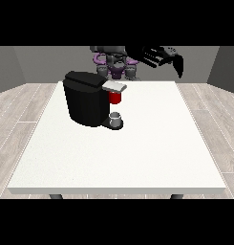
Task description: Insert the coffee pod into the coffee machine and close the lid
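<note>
Nearest the camera: the front edge of the white desk (113,184). Further back, toward the desk's far edge at the view's left of centre, stands one black coffee machine (85,98) with its silver lid (114,86) jutting out over a red thing at the machine (115,97). Just below that, on the machine's base, sits a small grey thing (116,116); I cannot tell whether it is the pod or a cup, so the pod's place is not settled from here. One hand (159,56) is in sight, at the view's right, raised above and beyond the desk's far edge, well apart from the machine; its fingers look spread and it holds nothing. The other hand does not show. Count: one desk, one machine, one lid, one red thing, one grey thing, one visible hand. Risks, as I judge them: the hand has a long reach across to the machine, and coming in from the side it could catch the protruding lid or shove the machine toward the desk's edge. The grey thing is small and tucked under the overhang, so a pinch there could knock it off the base.
</note>
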